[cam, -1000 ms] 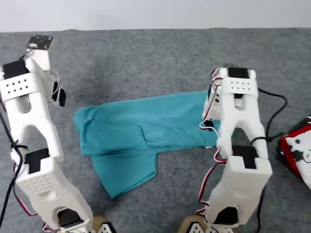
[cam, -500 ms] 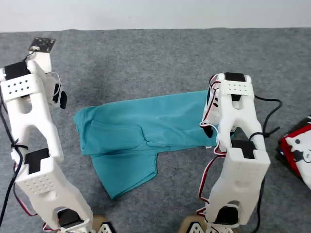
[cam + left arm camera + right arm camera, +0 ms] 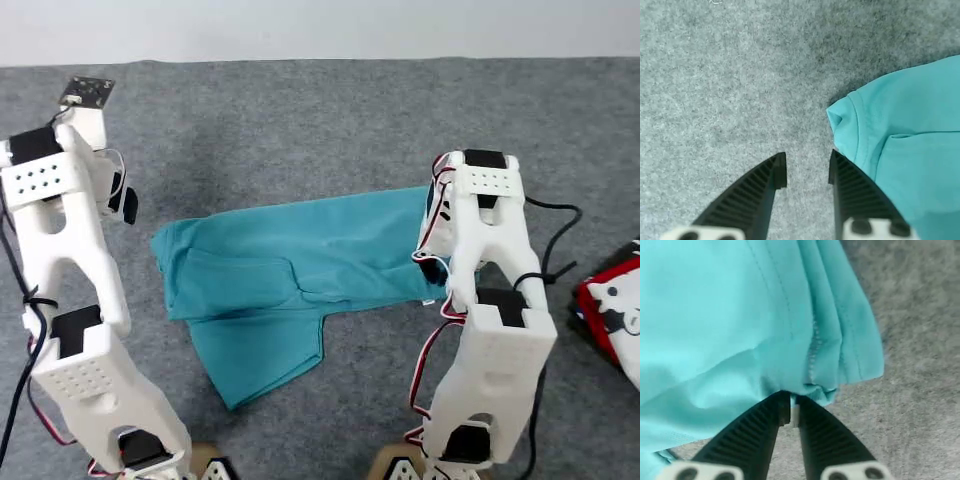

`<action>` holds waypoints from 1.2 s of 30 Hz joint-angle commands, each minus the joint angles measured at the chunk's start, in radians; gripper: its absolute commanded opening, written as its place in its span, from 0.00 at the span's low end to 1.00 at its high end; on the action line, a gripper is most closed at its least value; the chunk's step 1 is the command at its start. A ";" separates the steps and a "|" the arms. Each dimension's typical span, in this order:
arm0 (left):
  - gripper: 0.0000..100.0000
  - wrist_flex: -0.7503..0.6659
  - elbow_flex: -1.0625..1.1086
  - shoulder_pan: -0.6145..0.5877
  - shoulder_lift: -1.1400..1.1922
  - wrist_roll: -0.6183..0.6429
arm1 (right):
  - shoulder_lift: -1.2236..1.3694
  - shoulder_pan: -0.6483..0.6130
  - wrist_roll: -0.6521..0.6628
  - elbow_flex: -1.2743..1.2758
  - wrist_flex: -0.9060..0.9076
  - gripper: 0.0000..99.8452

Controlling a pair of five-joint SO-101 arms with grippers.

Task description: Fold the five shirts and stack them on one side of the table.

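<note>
Left arm: white plastic robot arm (image 3: 70,300), its base at the near edge of the table, stretching away along the shirt's left side.
Right arm: matching white plastic robot arm (image 3: 495,330), its base also at the near edge, leaning over the shirt's right end.
Surface: grey felt-like table cover (image 3: 300,120) under everything.
Shirt: one teal short-sleeved cotton shirt (image 3: 290,270) lies crumpled between the two arms, spread sideways across the middle of the table. One flap points towards the near edge, and a loose fold runs across its middle.
Right gripper (image 3: 792,405): black ribbed jaws pressed almost together, pinching the stitched hem at the shirt's right end, low against the grey cover.
Left gripper (image 3: 807,156): black ribbed jaws parted a small way, holding nothing. It hangs over bare grey cover, just beside the shirt's rounded left edge.
Right edge of table: a red, white and black fabric piece (image 3: 610,305) lies well apart from the teal shirt; whether it is a shirt cannot be told.
</note>
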 commanded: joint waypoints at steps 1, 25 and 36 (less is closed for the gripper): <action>0.15 -0.015 -0.005 -0.005 -0.060 -0.011 | -0.005 0.033 0.008 -0.037 -0.004 0.01; 0.15 -0.015 -0.005 0.002 -0.057 -0.006 | -0.087 0.071 0.137 -0.127 0.107 0.11; 0.15 -0.015 -0.004 0.002 -0.057 -0.005 | -0.013 0.012 0.137 -0.037 0.030 0.14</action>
